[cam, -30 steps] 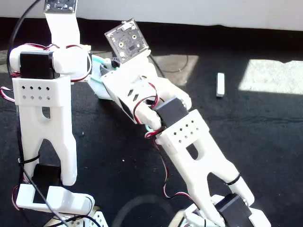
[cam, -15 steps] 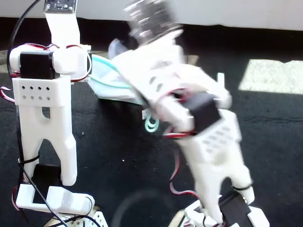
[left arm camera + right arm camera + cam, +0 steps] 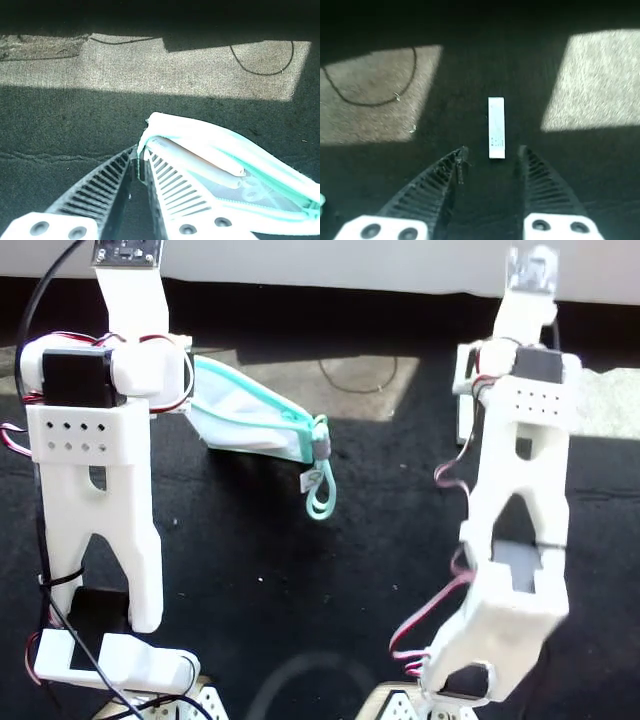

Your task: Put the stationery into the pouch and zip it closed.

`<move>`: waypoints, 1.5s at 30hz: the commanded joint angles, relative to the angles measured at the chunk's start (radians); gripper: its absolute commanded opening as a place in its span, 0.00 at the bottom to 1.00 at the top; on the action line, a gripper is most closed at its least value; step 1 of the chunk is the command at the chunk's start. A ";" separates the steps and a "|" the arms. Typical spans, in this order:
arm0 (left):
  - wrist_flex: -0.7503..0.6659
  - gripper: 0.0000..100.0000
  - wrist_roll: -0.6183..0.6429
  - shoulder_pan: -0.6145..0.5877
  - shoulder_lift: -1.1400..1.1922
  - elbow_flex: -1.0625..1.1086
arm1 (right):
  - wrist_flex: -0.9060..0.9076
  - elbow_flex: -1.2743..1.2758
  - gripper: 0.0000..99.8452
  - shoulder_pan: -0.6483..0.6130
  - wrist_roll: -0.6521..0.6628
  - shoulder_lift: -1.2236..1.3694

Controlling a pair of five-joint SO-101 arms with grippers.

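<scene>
A white mesh pouch (image 3: 247, 418) with teal trim lies at the back left of the table, with a teal loop strap (image 3: 320, 490) hanging from its end. My left gripper (image 3: 140, 152) is shut on the pouch's edge (image 3: 152, 122). Inside the pouch (image 3: 235, 165) lies a pale pen-like stick (image 3: 195, 157) beside the teal zipper (image 3: 272, 197). My right gripper (image 3: 491, 152) is open just above the dark mat, and a small white stick (image 3: 496, 128) lies right ahead of the gap between its fingers. The right arm (image 3: 520, 450) stands upright at the right.
The table is covered by a dark mat (image 3: 300, 590) with sunlit patches (image 3: 590, 80). A thin black cable (image 3: 355, 375) loops on the mat behind the pouch. The left arm (image 3: 90, 470) rises at the left edge.
The right arm has swung away from over the pouch to the right and now stands above the white stick. The pouch is uncovered. The left arm has not moved.
</scene>
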 commanded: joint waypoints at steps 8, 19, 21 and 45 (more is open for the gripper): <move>0.012 0.01 0.003 -0.007 0.045 0.008 | 0.007 -0.469 0.27 0.025 -0.006 0.487; 0.012 0.01 0.003 -0.007 0.045 0.008 | 0.018 -0.687 0.25 0.027 -0.005 0.777; 0.012 0.01 0.003 -0.007 0.045 0.008 | 0.018 -0.687 0.14 0.028 -0.005 0.777; 0.012 0.01 0.003 -0.007 0.045 0.008 | 0.542 -0.687 0.01 -0.042 0.072 0.289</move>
